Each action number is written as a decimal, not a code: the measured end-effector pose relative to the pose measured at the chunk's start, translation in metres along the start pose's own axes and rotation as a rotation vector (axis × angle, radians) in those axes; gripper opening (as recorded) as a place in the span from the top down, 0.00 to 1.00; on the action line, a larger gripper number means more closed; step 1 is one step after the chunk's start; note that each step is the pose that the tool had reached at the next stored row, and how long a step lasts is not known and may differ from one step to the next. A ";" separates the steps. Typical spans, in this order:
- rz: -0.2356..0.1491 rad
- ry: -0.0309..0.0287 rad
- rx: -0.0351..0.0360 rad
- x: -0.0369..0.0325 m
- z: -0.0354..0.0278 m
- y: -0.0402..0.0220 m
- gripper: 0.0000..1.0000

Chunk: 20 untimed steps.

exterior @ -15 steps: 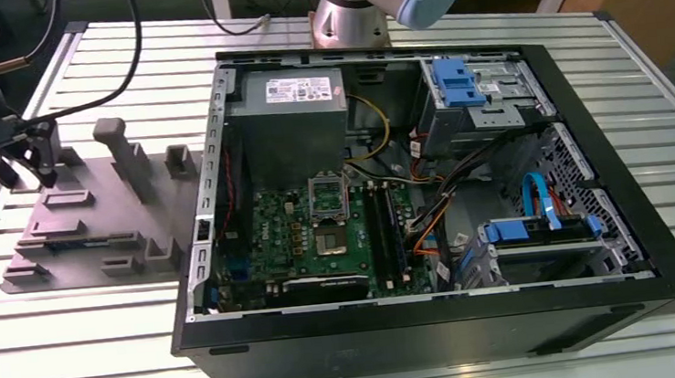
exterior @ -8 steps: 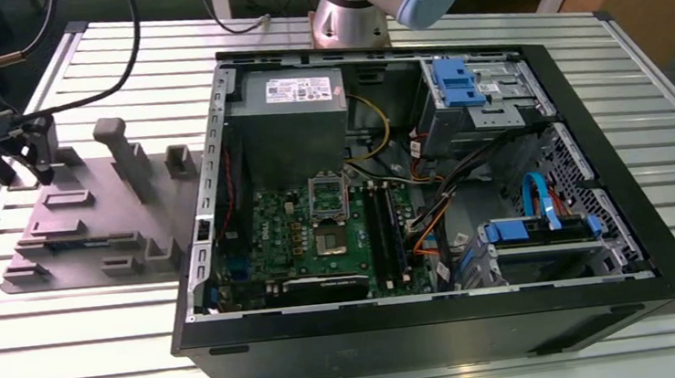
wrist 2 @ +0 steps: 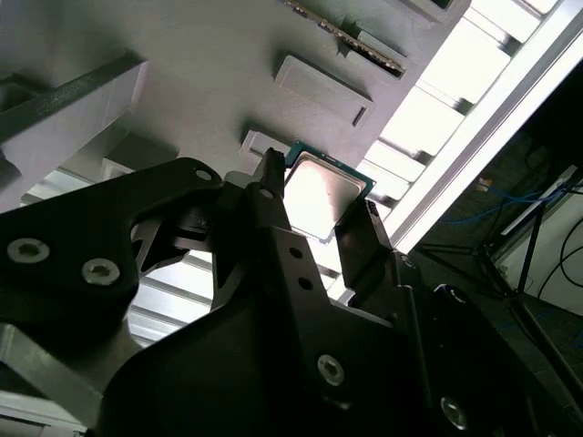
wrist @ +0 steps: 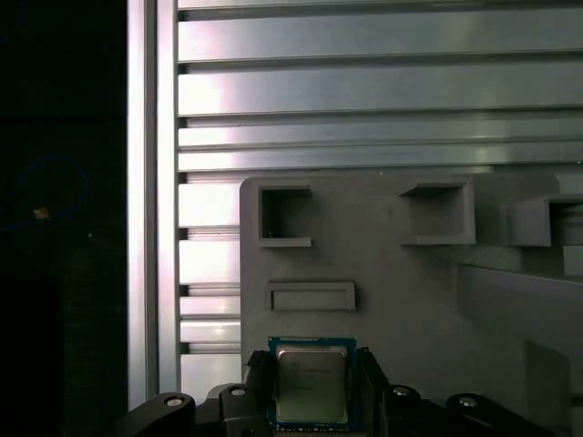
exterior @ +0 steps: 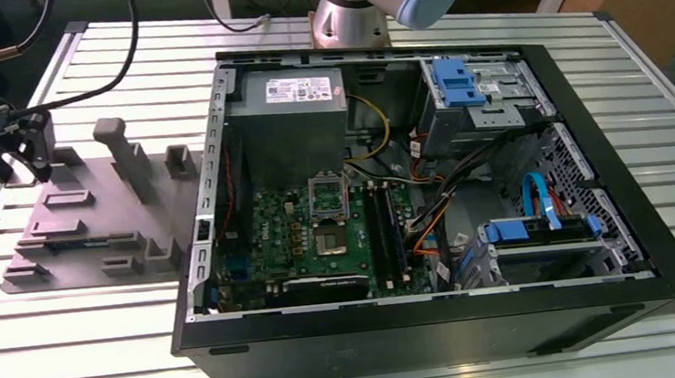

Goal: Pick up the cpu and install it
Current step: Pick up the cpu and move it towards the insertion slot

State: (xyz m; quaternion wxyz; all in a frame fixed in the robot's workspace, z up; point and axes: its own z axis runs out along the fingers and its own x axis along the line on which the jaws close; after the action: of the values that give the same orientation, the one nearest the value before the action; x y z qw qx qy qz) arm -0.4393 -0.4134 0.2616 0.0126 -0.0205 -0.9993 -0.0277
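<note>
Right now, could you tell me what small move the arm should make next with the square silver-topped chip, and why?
Probably a short straight lift. The black gripper appears shut on the square silver-topped cpu, over the grey moulded tray, whose upright posts stand nearby; rising first should clear them.

I see the gripper (wrist: 312, 360) clamping the cpu (wrist: 311, 387) by two opposite edges, its silver top toward the camera. Beyond it a grey fixture plate (wrist: 392, 300) with rectangular pockets lies on the slatted tabletop (wrist: 364, 91); the chip is held clear of it.
</note>
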 end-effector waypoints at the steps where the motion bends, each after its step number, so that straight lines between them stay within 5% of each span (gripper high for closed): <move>1: 0.000 0.0000 0.0000 0.0000 -0.0008 0.0000 0.53; 20: 0.000 0.0000 0.0000 0.0004 -0.0159 0.0009 0.53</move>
State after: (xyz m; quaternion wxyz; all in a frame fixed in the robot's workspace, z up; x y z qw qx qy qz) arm -0.4393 -0.4134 0.2775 0.0126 -0.0205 -0.9993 -0.0276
